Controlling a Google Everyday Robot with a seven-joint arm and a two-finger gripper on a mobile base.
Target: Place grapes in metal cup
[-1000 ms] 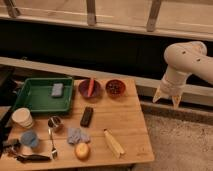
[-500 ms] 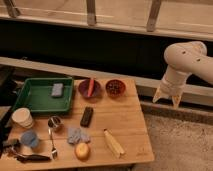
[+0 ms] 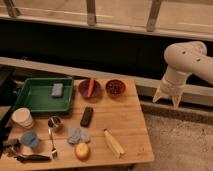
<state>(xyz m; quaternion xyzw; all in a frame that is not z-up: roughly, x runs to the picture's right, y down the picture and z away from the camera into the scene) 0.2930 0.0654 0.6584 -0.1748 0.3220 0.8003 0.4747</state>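
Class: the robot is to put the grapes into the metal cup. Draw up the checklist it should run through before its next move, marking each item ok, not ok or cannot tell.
1. Gripper open and empty: ok. It hangs beyond the right edge of the table, above the floor.
2. Grapes found: ok. A dark cluster lies in the right-hand red bowl near the table's back edge.
3. Grapes uncovered from above: ok.
4. Metal cup upright, mouth up: ok. It stands on the table's front left part.
5. Metal cup empty inside: cannot tell.
6. Gripper lined up over the grapes: not ok. It is well off to their right.
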